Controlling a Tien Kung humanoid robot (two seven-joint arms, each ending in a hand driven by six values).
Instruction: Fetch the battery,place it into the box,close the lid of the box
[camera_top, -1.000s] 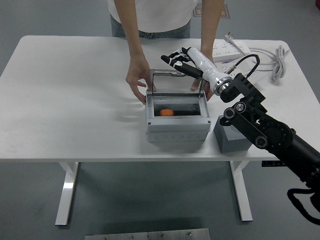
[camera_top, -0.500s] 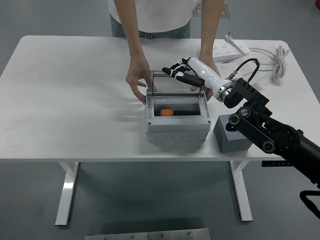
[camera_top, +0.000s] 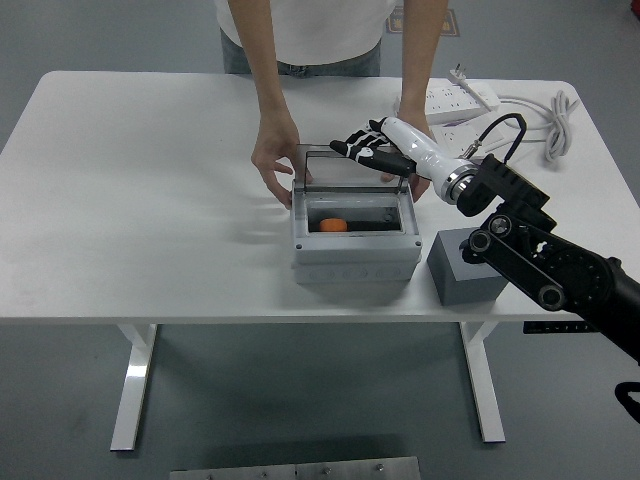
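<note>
A grey box (camera_top: 355, 245) stands near the table's front edge, its clear lid (camera_top: 350, 168) raised and leaning back. An orange battery (camera_top: 335, 225) lies inside at the left. My right hand (camera_top: 368, 150) reaches in from the right, fingers spread and resting on the lid's top edge, holding nothing. A person at the far side steadies the box with one hand (camera_top: 275, 160) at its back left corner and the other hand (camera_top: 412, 182) at its back right, partly hidden by my forearm. The left arm is out of sight.
A dark grey block (camera_top: 465, 270) sits right of the box under my right arm. A white power strip (camera_top: 455, 100) with coiled cable (camera_top: 545, 125) lies at the back right. The white table (camera_top: 130, 190) stretches out to the left.
My right hand has come down and slightly forward onto the lid's top edge, and the lid has tipped a little toward the box. The person's hands have stayed put.
</note>
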